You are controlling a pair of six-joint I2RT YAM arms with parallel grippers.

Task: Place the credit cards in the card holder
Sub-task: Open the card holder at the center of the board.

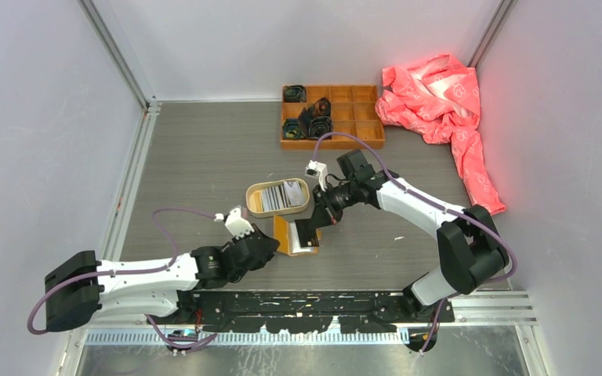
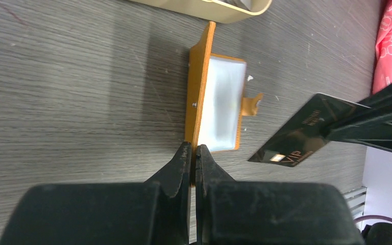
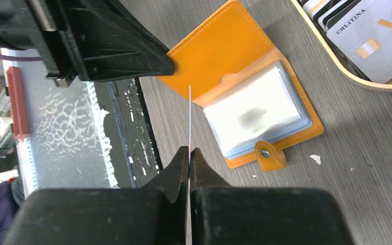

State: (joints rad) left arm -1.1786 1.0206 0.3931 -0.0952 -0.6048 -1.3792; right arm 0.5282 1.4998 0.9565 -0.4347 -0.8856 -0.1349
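The card holder [image 1: 302, 241] lies open on the table, orange outside with pale clear sleeves [image 2: 221, 104] inside. My left gripper [image 2: 194, 150] is shut on the edge of its raised cover [image 3: 212, 56], holding that flap upright. My right gripper [image 3: 189, 151] is shut on one dark credit card [image 2: 298, 138] marked VIP, which shows edge-on [image 3: 190, 117] in the right wrist view. That card hangs just above the table beside the sleeves, near the snap tab [image 3: 270, 155]. More credit cards [image 1: 282, 196] lie in the oval tan tray [image 1: 252, 196] behind the holder.
An orange wooden compartment box [image 1: 333, 116] with dark items stands at the back. A pink cloth [image 1: 439, 98] is heaped at the back right. White walls close in both sides, and a black mounting rail [image 1: 313, 301] runs along the near edge.
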